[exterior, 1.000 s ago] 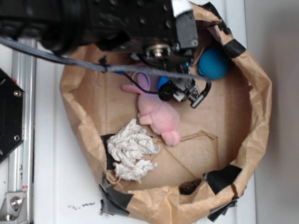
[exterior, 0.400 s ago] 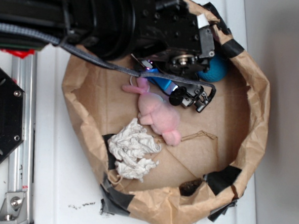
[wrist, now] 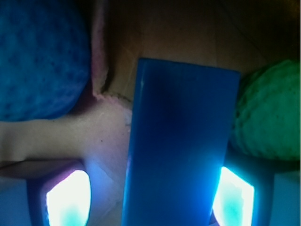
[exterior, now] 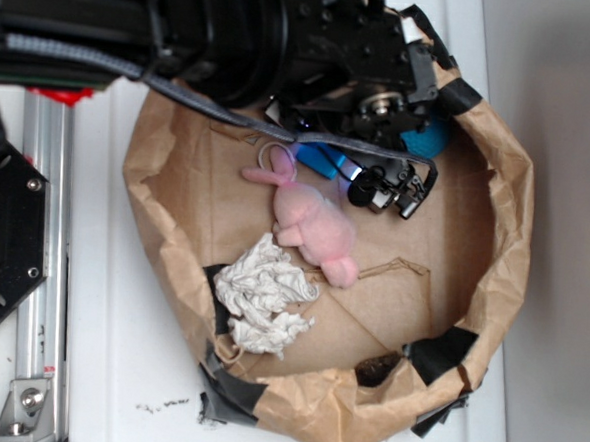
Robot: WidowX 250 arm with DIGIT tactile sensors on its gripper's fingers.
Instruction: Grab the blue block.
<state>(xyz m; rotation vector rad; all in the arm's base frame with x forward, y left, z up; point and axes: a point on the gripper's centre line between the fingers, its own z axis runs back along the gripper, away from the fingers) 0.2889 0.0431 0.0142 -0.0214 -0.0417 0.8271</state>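
No text, label, brand, number or sign can be read in either view. The black arm [exterior: 236, 37] carries no legible marking, only bolt heads, and the black tape [exterior: 437, 352] on the paper bag [exterior: 494, 243] is plain. Small dark specks on the desk [exterior: 145, 372] near its lower edge (they could pass for scribbles) form no letters. A red patch at the left edge under the arm is too blurred to tell whether it bears print. In the wrist view the blue block [wrist: 178, 146] has a bare, smooth face.
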